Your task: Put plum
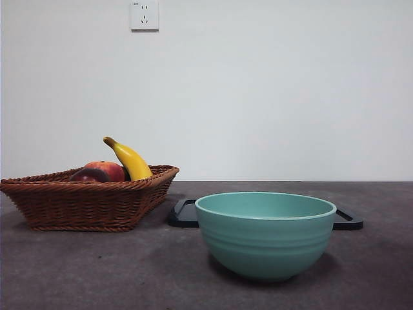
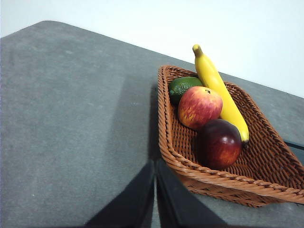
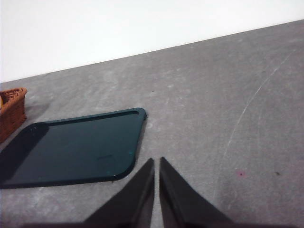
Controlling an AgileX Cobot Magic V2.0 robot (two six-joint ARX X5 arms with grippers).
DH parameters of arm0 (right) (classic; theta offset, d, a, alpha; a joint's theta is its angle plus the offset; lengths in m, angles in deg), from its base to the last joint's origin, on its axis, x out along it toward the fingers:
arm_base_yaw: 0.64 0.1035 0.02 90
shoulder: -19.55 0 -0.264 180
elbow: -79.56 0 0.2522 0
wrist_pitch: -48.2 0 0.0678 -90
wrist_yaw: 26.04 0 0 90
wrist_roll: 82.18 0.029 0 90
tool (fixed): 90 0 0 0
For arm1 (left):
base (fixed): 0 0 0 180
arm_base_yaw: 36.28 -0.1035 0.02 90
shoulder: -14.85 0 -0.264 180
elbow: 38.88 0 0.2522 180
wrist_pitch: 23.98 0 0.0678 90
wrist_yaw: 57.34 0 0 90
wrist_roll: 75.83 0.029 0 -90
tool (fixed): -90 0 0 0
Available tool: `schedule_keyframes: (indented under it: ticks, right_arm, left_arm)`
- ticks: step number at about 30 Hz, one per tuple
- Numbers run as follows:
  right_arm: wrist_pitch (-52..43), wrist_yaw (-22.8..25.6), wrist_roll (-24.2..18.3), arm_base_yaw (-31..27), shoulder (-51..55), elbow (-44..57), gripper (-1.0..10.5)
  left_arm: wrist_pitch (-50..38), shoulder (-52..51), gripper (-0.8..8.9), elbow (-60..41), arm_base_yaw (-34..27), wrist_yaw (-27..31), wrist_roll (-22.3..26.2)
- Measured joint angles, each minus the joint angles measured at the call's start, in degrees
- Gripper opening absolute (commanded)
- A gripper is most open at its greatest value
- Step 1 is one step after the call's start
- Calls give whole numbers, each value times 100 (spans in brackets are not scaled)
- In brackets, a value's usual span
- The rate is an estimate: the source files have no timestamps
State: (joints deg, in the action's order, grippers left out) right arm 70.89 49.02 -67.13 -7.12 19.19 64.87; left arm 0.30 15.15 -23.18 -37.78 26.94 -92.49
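Observation:
The plum (image 2: 220, 143) is dark maroon and glossy and lies in a brown wicker basket (image 2: 209, 178). In the front view only its top (image 1: 89, 175) shows over the basket's rim (image 1: 84, 186). My left gripper (image 2: 156, 164) is shut and empty, above the table beside the basket, short of the plum. My right gripper (image 3: 156, 162) is shut and empty over the bare table, next to a dark tray (image 3: 71, 147). Neither arm shows in the front view.
The basket also holds a red-yellow apple (image 2: 199, 107), a banana (image 2: 219, 90) and a green fruit (image 2: 183, 87). A teal bowl (image 1: 264, 232) stands at the front centre, with the dark tray (image 1: 184, 213) behind it. A white wall with a socket (image 1: 144, 15) stands behind.

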Motion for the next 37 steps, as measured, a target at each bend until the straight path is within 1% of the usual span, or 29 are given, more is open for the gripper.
schedule_keyframes:
  ticks: [4,10,15,19,22,24,34,37]
  right_arm:
    - [0,0,195,0,0,0,9]
    - [195,-4,455,0,0,-151,9]
    - [240,-2,498,0,-63,-807,9]
    - [411,-2,490,0,-413,-1360,9]
    - [732,-7,407,0,-811,-1821,9]
    - [957,-35,289,0,-1128,-2212,9]
    - [2162,-741,-345,4,-2796,-4216,9]
    - [2540,-811,-527,57,-3230,-4813,9]
  left_arm:
    - [24,0,8,9,0,4,-146]
    - [579,37,9,297,0,0,-326]
    - [684,282,9,793,0,0,-361]
    - [739,675,9,1272,0,-2,-363]
    - [872,1086,9,1766,0,-72,-354]
    - [1029,1408,9,2155,0,-221,-275]
    - [2111,3014,9,3847,2,-1119,444]
    - [2398,3451,9,4328,22,-1429,638]
